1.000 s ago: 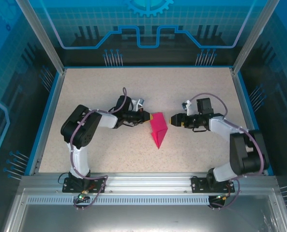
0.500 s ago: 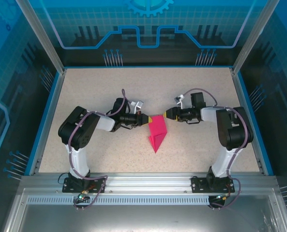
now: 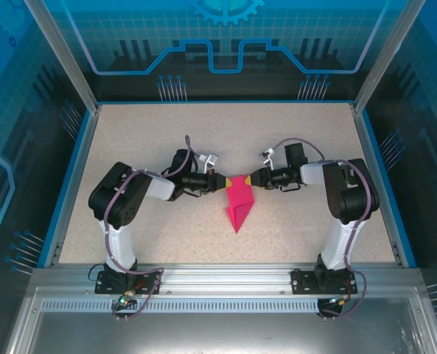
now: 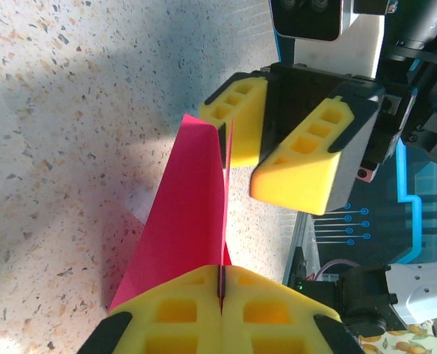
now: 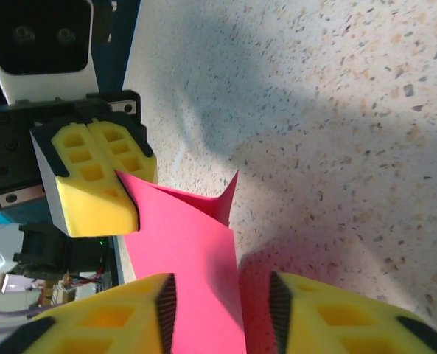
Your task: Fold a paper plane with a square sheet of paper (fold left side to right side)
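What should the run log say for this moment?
left gripper: shut on pink paper | right gripper: open, straddling its right corner | pink paper: folded to a point, tip toward the arm bases

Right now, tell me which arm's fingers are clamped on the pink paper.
The left arm's fingers: shut on the pink paper, no gap. The right arm's fingers straddle it, gap showing.

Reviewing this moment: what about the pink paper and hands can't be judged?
Top view: layers of the pink paper too small to count; left hand and right hand cover its far corners.
Left wrist view: the paper's near edge disappears between the left hand's shut fingers.
Right wrist view: the bottom edge cuts off the right hand's fingers.
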Robot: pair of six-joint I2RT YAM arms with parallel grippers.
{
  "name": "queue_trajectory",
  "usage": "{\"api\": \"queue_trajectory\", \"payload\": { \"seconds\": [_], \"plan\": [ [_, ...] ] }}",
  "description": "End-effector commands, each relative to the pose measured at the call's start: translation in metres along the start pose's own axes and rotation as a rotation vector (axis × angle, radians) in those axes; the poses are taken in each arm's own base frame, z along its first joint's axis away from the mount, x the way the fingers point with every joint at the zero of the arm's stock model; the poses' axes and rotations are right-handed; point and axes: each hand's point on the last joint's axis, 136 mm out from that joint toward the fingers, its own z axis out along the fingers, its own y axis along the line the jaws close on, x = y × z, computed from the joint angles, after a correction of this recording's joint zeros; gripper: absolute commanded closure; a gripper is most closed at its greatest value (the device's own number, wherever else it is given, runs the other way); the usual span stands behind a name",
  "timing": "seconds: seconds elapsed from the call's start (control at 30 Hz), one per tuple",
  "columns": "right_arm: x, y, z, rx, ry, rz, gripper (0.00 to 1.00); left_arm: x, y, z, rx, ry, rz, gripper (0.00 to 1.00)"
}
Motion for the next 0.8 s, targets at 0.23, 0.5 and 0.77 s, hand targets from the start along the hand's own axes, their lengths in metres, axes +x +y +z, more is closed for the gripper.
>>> {"api": "queue_trajectory", "payload": {
  "seconds": [0.23, 0.5, 0.77],
  "plan": [
    [0.003, 0.01, -0.004, 0.032, 0.018, -0.028, 0.95, -0.003, -0.004, -0.009, -0.019, 0.0, 0.065, 0.85],
    [0.008, 0.016, -0.01, 0.065, 0.006, 0.002, 1.0, -0.01, -0.024, -0.057, -0.251, -0.091, 0.2, 0.32],
    [0.015, 0.015, -0.007, 0.125, 0.031, 0.106, 1.0, 0.053, -0.067, -0.059, -0.558, 0.017, 0.448, 0.32]
  ]
}}
